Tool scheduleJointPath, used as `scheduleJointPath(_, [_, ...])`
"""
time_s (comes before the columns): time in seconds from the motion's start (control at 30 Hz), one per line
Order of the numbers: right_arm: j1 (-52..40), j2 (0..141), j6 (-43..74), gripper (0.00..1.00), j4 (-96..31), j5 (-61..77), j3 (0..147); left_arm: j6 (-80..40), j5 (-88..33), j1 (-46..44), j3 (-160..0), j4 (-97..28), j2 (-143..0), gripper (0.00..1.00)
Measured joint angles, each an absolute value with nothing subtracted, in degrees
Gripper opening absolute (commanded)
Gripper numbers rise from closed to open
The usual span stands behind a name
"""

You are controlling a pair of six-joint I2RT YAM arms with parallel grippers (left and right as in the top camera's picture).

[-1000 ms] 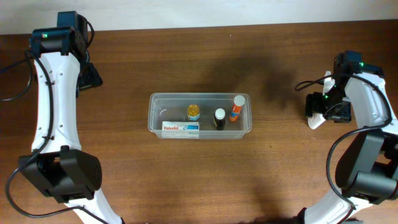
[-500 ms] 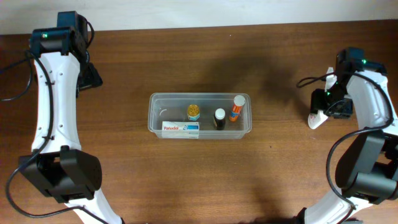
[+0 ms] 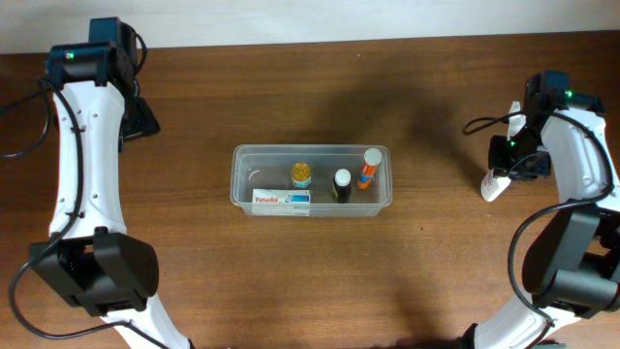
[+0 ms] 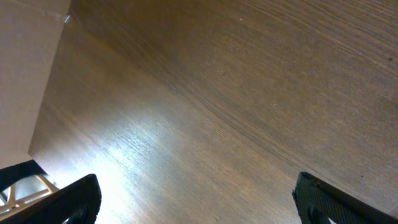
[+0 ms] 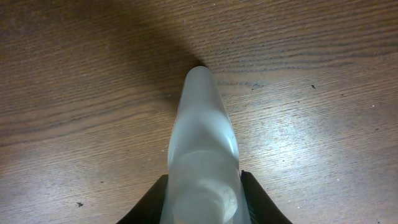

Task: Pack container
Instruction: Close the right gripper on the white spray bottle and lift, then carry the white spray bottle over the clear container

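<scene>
The packing is looking mostly done, with one item apparently left to go. The container (image 3: 234,179) is sitting in the middle of the tabletop (image 3: 310,281), well apart from both arms. It is already holding four things: a Panadol box (image 3: 282,201) lying along its near wall, a yellow-capped bottle (image 3: 301,174), a dark bottle (image 3: 342,183) and an orange bottle (image 3: 368,168) with a white cap at the right end. Far off at the right edge, the right gripper (image 5: 202,193) is working on a white bottle (image 5: 199,124). Its dark fingers (image 5: 252,202) are hugging the bottle's sides, narrow and seemingly gripping it. Whether the bottle is resting on the wood or is already raised off it is not clear from the wrist view. The left gripper (image 4: 196,190) is hanging over bare wood at the far left corner, with its fingers standing wide apart and holding nothing. What is remaining, as far as I can judge, is carrying this white bottle across to the container and setting it into the free space left of the yellow-capped bottle.
</scene>
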State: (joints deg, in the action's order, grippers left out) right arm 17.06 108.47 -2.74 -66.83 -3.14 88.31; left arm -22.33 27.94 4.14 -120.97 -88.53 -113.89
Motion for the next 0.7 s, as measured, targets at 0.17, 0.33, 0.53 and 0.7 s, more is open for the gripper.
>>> scheduleJointPath(0.17, [17.1,108.5,-2.0,0.26,-68.2,-3.2,89.0,-22.3,27.9,4.1,-121.0,-88.5,-113.9,0.99])
scheduleJointPath(0.33, [16.8,108.5,-1.1,0.26,-73.5,-3.1,94.8,-22.3,27.9,4.1,-121.0,-88.5,-113.9,0.99])
scheduleJointPath(0.53, [15.6,108.5,-0.1,0.25,-80.6,-1.8,105.3,-22.3,27.9,4.1,-121.0,-88.5,-113.9,0.99])
scheduleJointPath(0.7, [12.3,108.1,0.6,0.25,-86.2,1.1,109.8,-22.3,27.9,4.1,-121.0,-88.5,-113.9,0.99])
